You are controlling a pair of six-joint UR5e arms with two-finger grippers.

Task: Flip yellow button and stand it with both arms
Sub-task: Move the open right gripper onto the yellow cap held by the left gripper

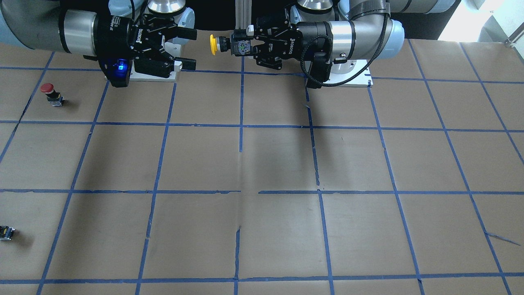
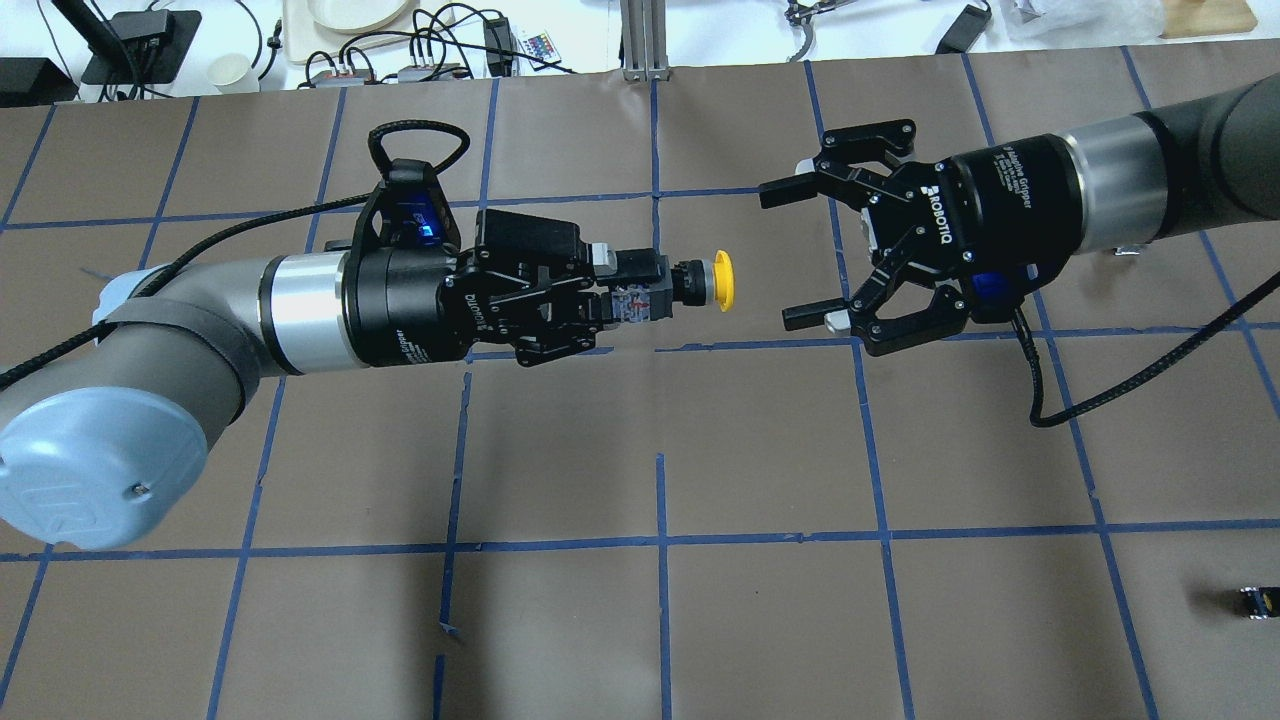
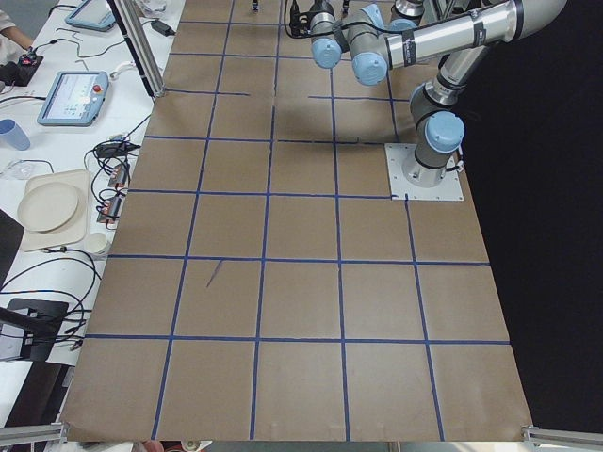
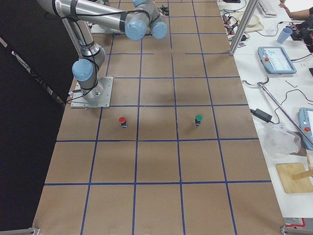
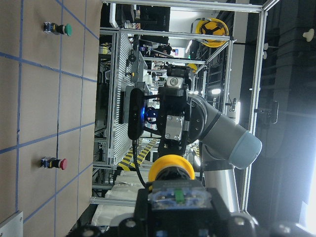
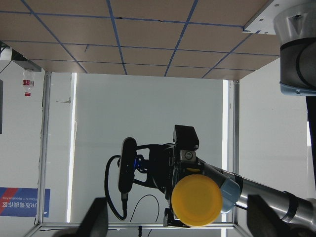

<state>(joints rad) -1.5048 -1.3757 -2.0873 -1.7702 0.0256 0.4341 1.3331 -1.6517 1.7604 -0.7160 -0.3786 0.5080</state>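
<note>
Overhead exterior is showing the handover: the left gripper (image 2: 628,292) is clenching the yellow button (image 2: 712,281) by its body above the worktop (image 2: 760,450). The cap is facing the splayed right gripper (image 2: 790,254), which likely needs advancing to clasp that cap.

A: How many arms?
B: I count two: left arm (image 2: 300,310), right arm (image 2: 1110,185). Two grippers: left gripper (image 2: 625,287), right gripper (image 2: 790,255).
A: And buttons?
B: Three I can see: one yellow button (image 2: 722,281), one red button (image 1: 51,93), one green button (image 4: 198,119).
</note>
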